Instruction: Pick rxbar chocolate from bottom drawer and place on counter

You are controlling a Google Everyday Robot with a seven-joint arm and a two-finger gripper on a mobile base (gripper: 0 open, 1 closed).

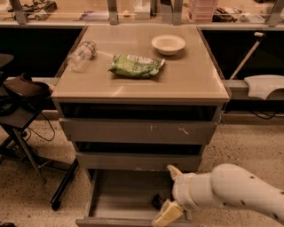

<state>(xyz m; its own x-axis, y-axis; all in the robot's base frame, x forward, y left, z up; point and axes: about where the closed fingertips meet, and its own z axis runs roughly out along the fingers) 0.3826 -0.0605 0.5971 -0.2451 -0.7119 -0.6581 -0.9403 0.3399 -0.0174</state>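
Observation:
The bottom drawer (111,199) is pulled open under two shallower grey drawers, and its grey floor shows. A small black thing, the rxbar chocolate (157,201), lies at the right side of the drawer floor. My gripper (162,195) is down in the drawer's right part, open, with one yellowish finger (174,172) above the bar and the other (167,214) below it. The bar sits between them at their left; I cannot tell if they touch it. The tan counter (186,80) tops the cabinet.
On the counter lie a green snack bag (135,65), a clear plastic bottle (81,55) on its side and a white bowl (168,44). A black stand and cables (26,133) are at the left. A cluttered shelf (133,11) runs behind.

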